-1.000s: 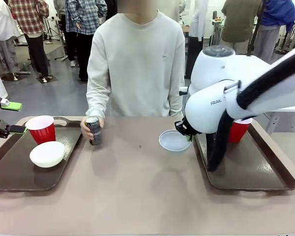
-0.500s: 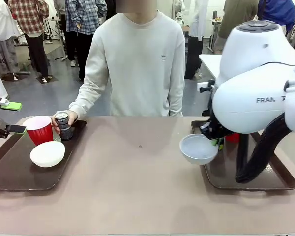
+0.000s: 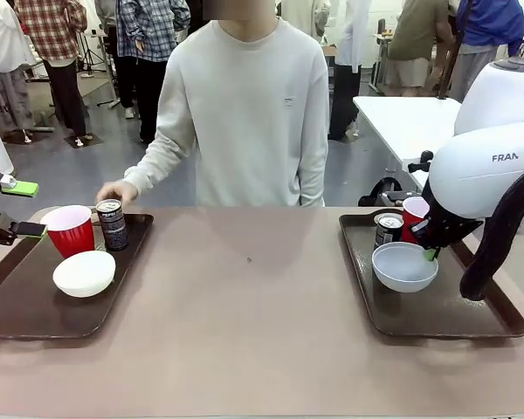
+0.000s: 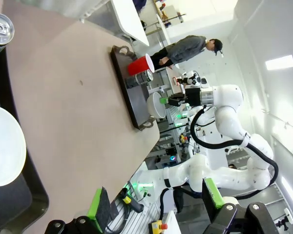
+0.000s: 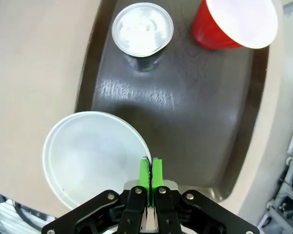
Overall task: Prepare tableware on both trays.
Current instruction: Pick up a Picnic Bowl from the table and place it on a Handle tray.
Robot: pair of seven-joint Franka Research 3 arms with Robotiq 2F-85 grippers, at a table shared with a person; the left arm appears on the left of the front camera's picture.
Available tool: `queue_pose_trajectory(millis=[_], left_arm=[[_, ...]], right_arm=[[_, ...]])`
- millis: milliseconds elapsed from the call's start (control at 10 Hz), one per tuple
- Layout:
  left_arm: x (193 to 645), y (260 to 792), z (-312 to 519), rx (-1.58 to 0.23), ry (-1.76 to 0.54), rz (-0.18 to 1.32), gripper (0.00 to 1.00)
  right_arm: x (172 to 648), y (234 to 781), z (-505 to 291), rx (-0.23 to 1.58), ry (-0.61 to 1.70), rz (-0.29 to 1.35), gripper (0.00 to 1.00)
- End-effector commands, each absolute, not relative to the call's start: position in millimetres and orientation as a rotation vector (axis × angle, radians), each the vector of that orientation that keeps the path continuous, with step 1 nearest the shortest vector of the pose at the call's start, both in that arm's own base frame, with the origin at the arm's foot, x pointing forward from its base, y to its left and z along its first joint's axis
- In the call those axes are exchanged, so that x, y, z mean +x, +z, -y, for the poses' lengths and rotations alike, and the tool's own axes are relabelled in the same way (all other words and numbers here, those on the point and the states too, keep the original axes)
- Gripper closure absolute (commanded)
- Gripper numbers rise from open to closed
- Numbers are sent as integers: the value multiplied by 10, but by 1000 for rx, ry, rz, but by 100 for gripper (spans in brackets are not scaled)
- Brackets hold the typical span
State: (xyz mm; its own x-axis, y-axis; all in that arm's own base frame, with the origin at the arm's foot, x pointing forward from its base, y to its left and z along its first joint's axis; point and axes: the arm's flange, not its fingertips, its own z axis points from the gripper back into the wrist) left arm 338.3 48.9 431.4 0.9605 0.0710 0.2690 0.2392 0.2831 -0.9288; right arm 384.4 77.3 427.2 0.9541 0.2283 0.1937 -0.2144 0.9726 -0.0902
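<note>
In the front view we hold the grey-blue bowl point(image 3: 404, 266) by its rim with our right gripper point(image 3: 430, 251), pads pinched shut on the edge, so the bowl sits level on or just above the right tray point(image 3: 437, 319); we cannot tell which. A rim pinch suits a thin-walled bowl and keeps the fingers out of its hollow. Behind it on that tray stand a can point(image 3: 388, 230) and a red cup point(image 3: 414, 218), so the bowl takes the open near part. On the left tray point(image 3: 35, 310) a white bowl point(image 3: 84, 273), a second red cup point(image 3: 72, 230) and a second can point(image 3: 113, 224) are grouped at the far end; the person's hand point(image 3: 118, 190) is just behind that can, off it. Our left gripper point(image 3: 13, 209) waits at the tabletop's point(image 3: 244, 332) left edge, spread wide.

From the left wrist we see our own green pads point(image 4: 98, 210) standing apart with nothing between them, the white bowl at the frame's edge, and the right tray far across the tabletop.

From the right wrist the two pads point(image 5: 145, 175) are pressed together on the bowl's rim, with the bowl overlapping the tray's inner edge; we judge it wants easing farther in before release.
</note>
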Motion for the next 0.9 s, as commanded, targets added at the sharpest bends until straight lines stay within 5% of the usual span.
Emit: queue_pose_trajectory(millis=[0, 400, 500, 600, 700, 800], left_arm=[[3339, 4291, -492, -1296, -129, 295, 0], [3339, 4291, -492, -1296, -129, 295, 0], [3339, 4291, -492, -1296, -129, 295, 0], [3339, 4291, -492, -1296, -129, 295, 0], [3339, 4291, -492, -1296, -129, 295, 0], [3339, 4291, -492, -1296, -129, 295, 0]], right_arm=[[3958, 4033, -746, -69, 241, 233, 100], [4217, 3690, -811, -104, 230, 190, 100], [4228, 3683, -824, -115, 236, 184, 87], [4222, 3679, -847, -125, 240, 175, 37], [4227, 3681, -854, -136, 246, 173, 27], [4218, 3695, -870, -144, 249, 175, 0]])
